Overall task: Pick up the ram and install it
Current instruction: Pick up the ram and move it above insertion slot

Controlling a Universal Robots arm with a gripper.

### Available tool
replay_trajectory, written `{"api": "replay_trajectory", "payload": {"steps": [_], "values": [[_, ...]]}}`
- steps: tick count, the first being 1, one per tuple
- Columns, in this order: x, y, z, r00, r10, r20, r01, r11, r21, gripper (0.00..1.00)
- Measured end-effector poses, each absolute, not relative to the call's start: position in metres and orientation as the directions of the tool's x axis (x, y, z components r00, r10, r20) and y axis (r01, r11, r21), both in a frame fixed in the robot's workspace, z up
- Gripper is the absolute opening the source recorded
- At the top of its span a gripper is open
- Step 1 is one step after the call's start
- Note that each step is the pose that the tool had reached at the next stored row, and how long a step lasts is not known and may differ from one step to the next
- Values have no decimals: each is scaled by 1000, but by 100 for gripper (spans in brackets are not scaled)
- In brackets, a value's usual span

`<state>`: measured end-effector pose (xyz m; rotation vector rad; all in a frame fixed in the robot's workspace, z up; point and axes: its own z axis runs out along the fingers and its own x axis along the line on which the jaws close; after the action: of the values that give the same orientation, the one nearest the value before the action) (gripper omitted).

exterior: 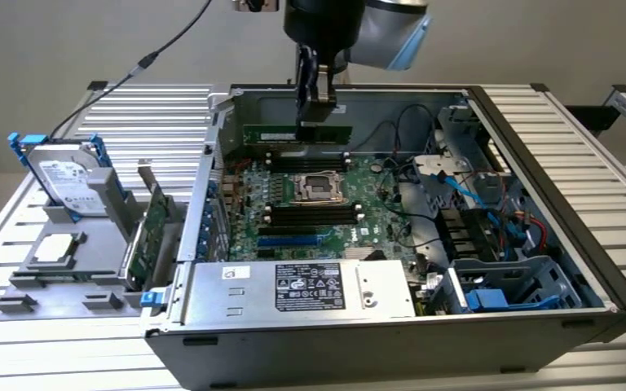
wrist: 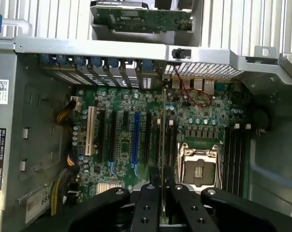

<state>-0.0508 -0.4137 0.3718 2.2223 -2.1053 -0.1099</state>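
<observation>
At the tabletop's [exterior: 128, 106] left edge a grey holder [exterior: 63, 277] carries the silver hard drive [exterior: 65, 175] with blue rails. Just beside it, next to the case's left wall, a tall green expansion card [exterior: 152, 232] stands upright. Above the open computer case [exterior: 346, 358], the gripper [exterior: 315, 122] hangs over the middle. It is clenched on the top edge of the ram [exterior: 280, 133], gripping right of the stick's middle. The stick is level and on edge over the near bank of memory slots [exterior: 313, 155], on the near side of the CPU socket [exterior: 319, 186] on the motherboard [exterior: 291, 224]. Its lower edge is well above the slots. From the wrist, the ram [wrist: 163, 135] shows edge-on as a thin line running out from between the black fingers [wrist: 148, 208] of the gripper [wrist: 163, 195], alongside the socket [wrist: 199, 169]. The power supply [exterior: 302, 287] sits along the case's near wall.
</observation>
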Motion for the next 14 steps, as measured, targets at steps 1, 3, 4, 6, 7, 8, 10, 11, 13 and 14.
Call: {"api": "replay_trajectory", "payload": {"steps": [1,3,4,6,7,8,10,11,13,14], "values": [[-48,-411,371,54,-999,2,-993,-54,106,14],[-44,-407,368,54,-999,2,-993,-54,106,14],[-41,-405,367,54,-999,2,-993,-54,106,14],[-36,-400,364,54,-999,2,-993,-54,106,14],[-33,-398,363,54,-999,2,-993,-54,106,14],[-31,-396,362,54,-999,2,-993,-54,106,14],[-25,-392,360,54,-999,2,-993,-54,106,14],[-22,-390,359,54,-999,2,-993,-54,105,14],[-16,-386,357,54,-999,2,-993,-54,103,14],[-15,-385,356,54,-999,2,-993,-54,102,14]]}}
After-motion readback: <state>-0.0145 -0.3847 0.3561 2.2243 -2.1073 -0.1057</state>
